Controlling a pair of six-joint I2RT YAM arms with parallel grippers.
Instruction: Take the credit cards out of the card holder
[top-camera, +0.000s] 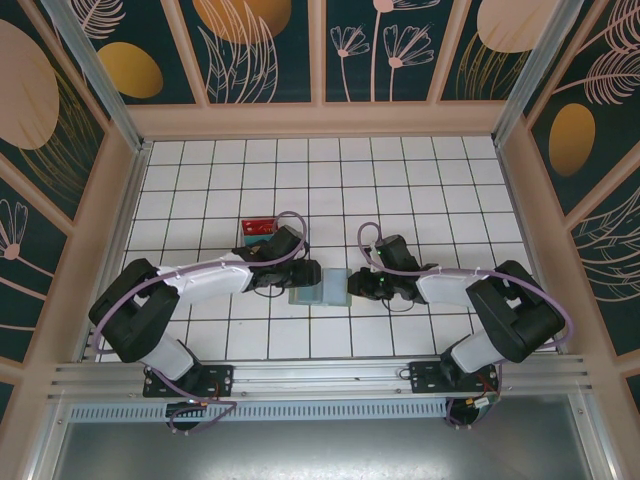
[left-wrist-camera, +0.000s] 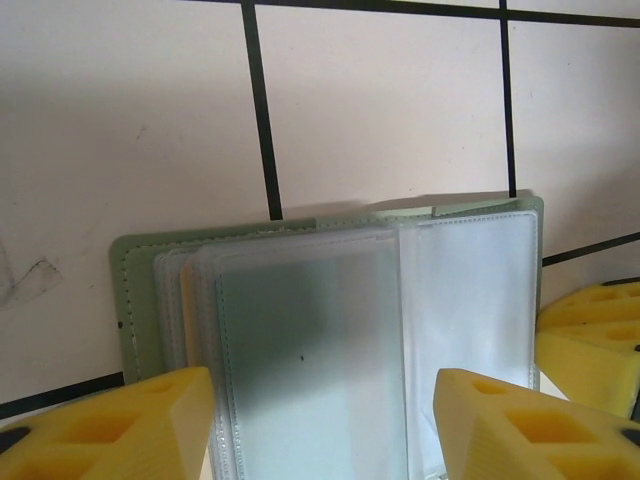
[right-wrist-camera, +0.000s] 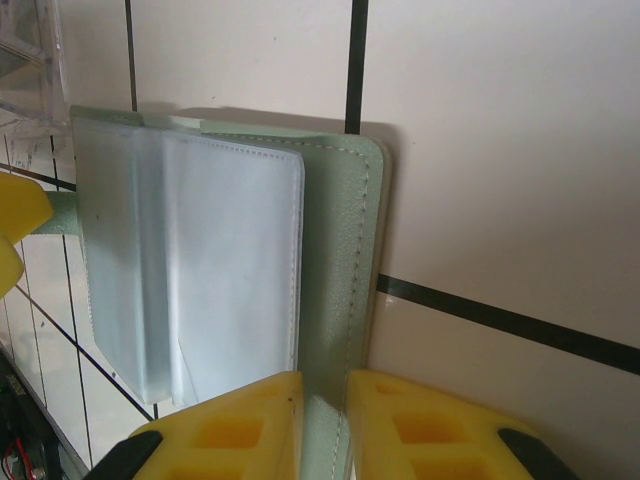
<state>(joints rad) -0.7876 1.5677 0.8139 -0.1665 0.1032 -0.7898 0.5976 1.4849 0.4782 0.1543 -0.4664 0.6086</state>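
The card holder (top-camera: 318, 288) lies open on the white tiled table (top-camera: 400, 180), near the front edge, between the two arms. The right end effector (right-wrist-camera: 325, 380) is clenched on the edge of the green cover, and its yellow fingers (right-wrist-camera: 230, 430) are close together with the cover between them. The left end effector (left-wrist-camera: 322, 390) is released; its fingers stand apart, with the stack of clear plastic sleeves (left-wrist-camera: 300, 330) between them. The sleeves are frosted, so I cannot tell what is inside. A clear tray (top-camera: 258, 232) with something red in it stands just beyond the left wrist.
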